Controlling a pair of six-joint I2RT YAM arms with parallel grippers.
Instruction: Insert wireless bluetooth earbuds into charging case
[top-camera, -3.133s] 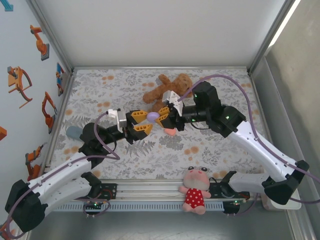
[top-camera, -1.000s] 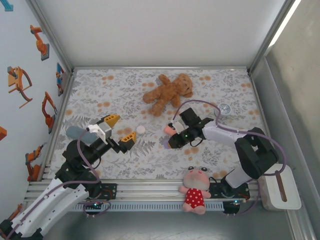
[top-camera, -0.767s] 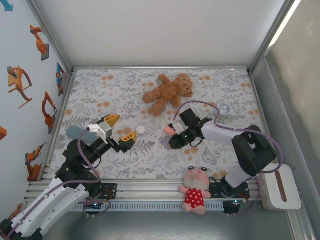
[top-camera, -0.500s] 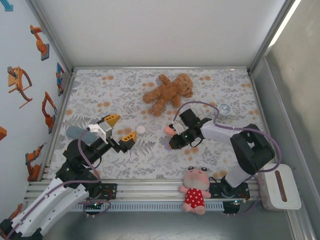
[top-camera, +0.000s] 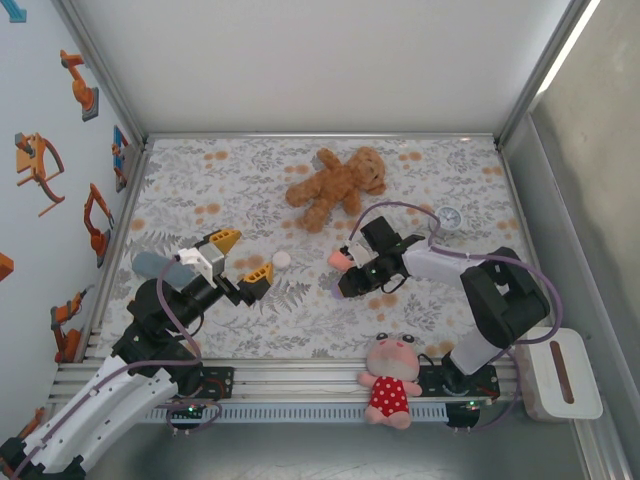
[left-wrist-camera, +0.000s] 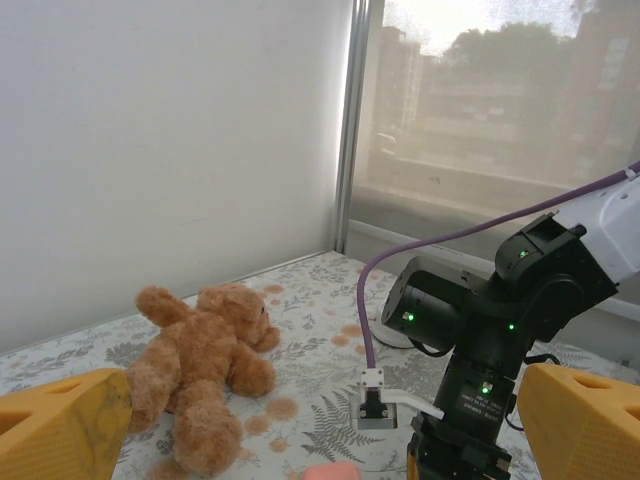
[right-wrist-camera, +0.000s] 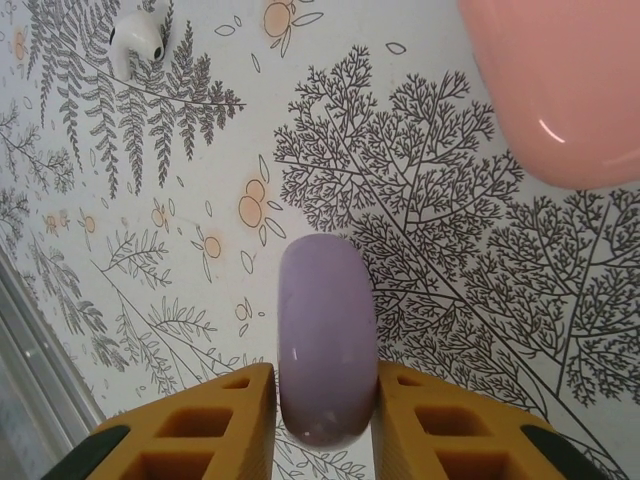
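Observation:
A pale purple charging case (right-wrist-camera: 327, 340) stands on edge on the floral cloth, and my right gripper (right-wrist-camera: 325, 425) is shut on it, one yellow finger against each side. In the top view this case (top-camera: 333, 288) sits low at mid-table under the right gripper (top-camera: 340, 284). A pink case (right-wrist-camera: 560, 90) lies just beyond it, also seen as a pink case (top-camera: 340, 260) from above. A white earbud (right-wrist-camera: 137, 35) lies farther off on the cloth, the same earbud (top-camera: 281, 259) lying between the arms. My left gripper (top-camera: 245, 256) hangs wide open and holds nothing, its fingers apart (left-wrist-camera: 322, 425).
A brown teddy bear (top-camera: 335, 185) lies at the back middle. A pink plush doll in a red dress (top-camera: 390, 378) rests on the front rail. A small round dial (top-camera: 449, 217) sits to the right. Walls close the table at the left, back and right.
Three seconds ago both grippers met at mid-table around the purple case; the left arm has since drawn back open and the right has lowered. Over the last second both arms move only slightly.

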